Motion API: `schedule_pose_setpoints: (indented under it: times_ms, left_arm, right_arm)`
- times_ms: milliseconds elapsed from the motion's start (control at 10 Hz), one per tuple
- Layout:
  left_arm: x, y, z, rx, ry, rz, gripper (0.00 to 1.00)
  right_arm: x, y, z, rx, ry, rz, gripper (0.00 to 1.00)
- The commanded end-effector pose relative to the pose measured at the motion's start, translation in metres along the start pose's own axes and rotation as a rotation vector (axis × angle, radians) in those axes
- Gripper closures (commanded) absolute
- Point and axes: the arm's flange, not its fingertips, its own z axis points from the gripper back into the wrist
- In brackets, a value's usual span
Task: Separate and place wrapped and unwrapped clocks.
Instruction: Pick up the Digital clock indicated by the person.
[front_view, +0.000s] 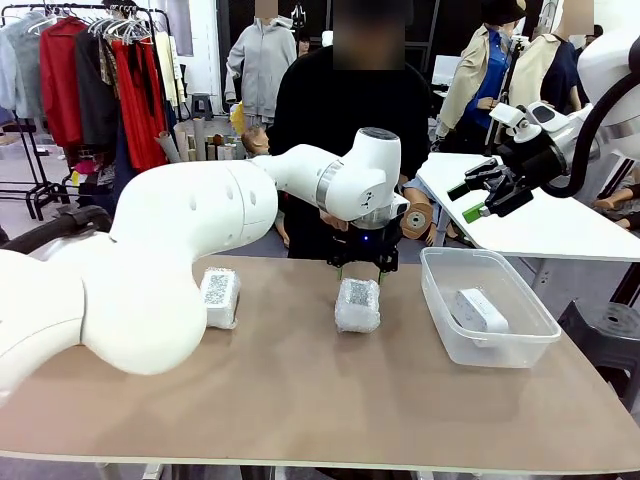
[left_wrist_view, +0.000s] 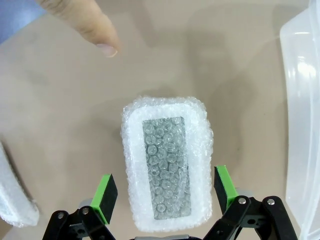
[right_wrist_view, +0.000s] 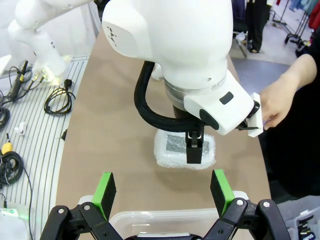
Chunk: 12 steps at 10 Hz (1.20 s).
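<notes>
Left gripper (front_view: 362, 262) hung directly over the middle wrapped clock (front_view: 357, 305), jaws spread wide and nothing clamped. From the left wrist we saw its green pads (left_wrist_view: 106, 198) flanking the near end of that clock (left_wrist_view: 167, 165), label side up, bubble wrap intact. A person's fingertip (left_wrist_view: 95, 30) pointed down at the bare table (left_wrist_view: 60, 100) beyond it. A second wrapped clock (front_view: 220, 297) lay well apart, toward the table's left side, label up; we caught its edge (left_wrist_view: 15, 200) at the left wrist view's lower corner. The bare clock (front_view: 478, 310) lay inside the tub (front_view: 500, 350) on the right. Right gripper (front_view: 478, 195) was held high above the tub's far side, jaws released and empty. From its wrist we noted the tub rim (right_wrist_view: 165, 216) below its pads (right_wrist_view: 106, 192), the middle clock (right_wrist_view: 172, 150) under the left arm, and the person's hand (right_wrist_view: 272, 102) near that arm's wrist.
</notes>
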Motion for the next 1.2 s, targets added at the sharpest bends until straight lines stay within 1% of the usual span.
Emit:
schedule_pose_setpoints:
  times_ms: [0,700,1100]
  left_arm:
    - [0.024,-0.015,0.0,0.021,0.005,0.031,0.0]
    - [0.021,-0.013,-0.018,-0.022,0.063,0.063,0.0]
    - [0.019,-0.014,-0.03,-0.034,0.112,0.071,0.0]
  right_arm:
    - [0.002,0.001,0.001,-0.003,0.001,0.004,0.0]
    - [0.002,0.001,0.001,-0.003,0.001,0.004,0.0]
    - [0.002,0.001,0.001,-0.003,0.001,0.004,0.0]
